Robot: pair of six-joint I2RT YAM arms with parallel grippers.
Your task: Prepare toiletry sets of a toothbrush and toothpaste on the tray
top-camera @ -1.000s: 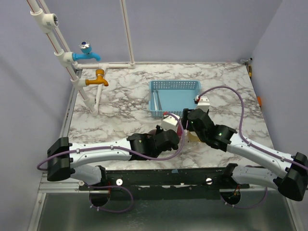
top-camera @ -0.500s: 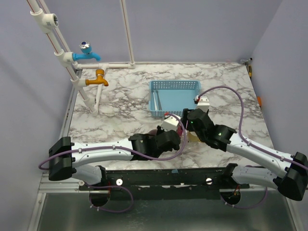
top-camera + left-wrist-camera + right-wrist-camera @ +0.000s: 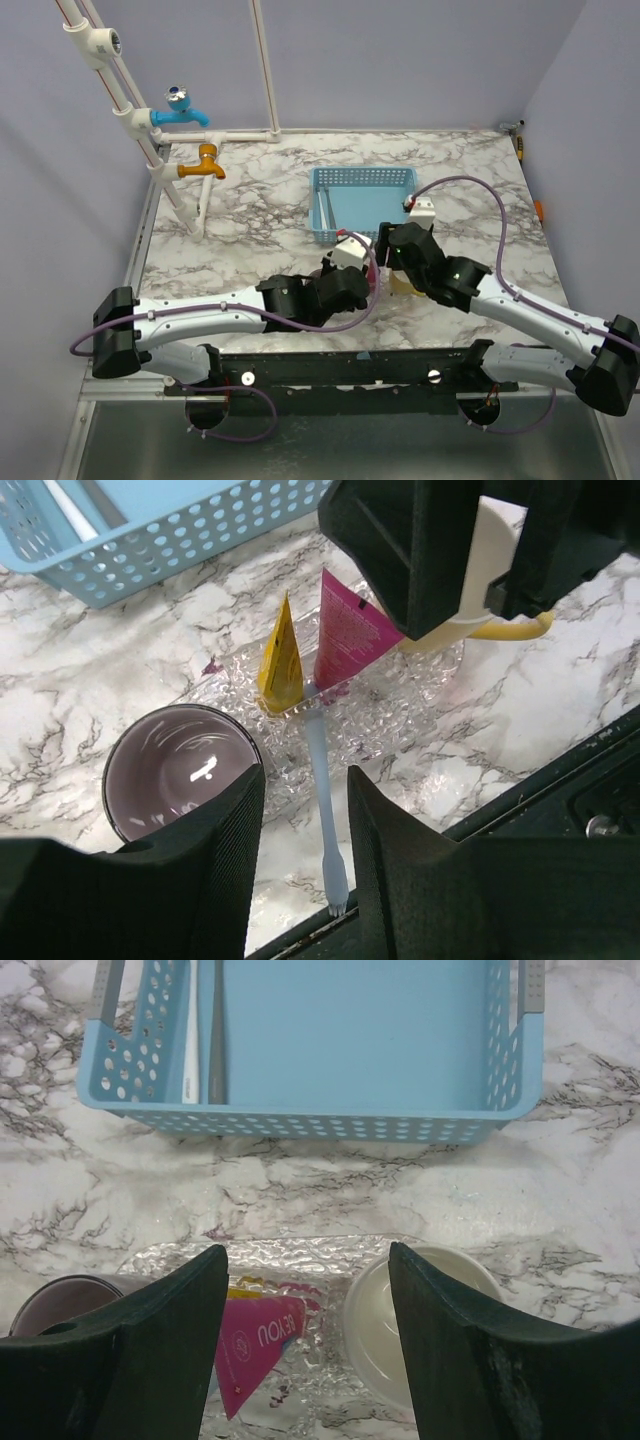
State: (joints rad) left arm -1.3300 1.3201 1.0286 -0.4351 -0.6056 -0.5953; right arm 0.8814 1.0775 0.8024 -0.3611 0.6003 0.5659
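Grey-veined marble table, lilac walls, blue basket, left claw and right claw parted, empty, above bubbled tray

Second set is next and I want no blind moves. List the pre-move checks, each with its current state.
- left claw empty, fingers apart: ok
- right claw empty and open: ok
- light blue toothbrush fully on the tray: not ok, one end sticks out past the tray's near edge
- yellow toothpaste tube and magenta toothpaste tube on the tray: ok
- blue basket holds spare toothbrushes: ok, two visible
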